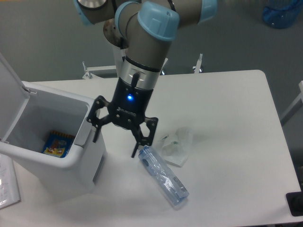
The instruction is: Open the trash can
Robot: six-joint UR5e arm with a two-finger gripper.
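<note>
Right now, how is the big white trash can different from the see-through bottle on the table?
The trash can is much bigger than the bottle. The trash can is solid white and boxy; the bottle is clear and round. The trash can stands upright with its lid up; the bottle lies on its side. Both rest on the white table.
</note>
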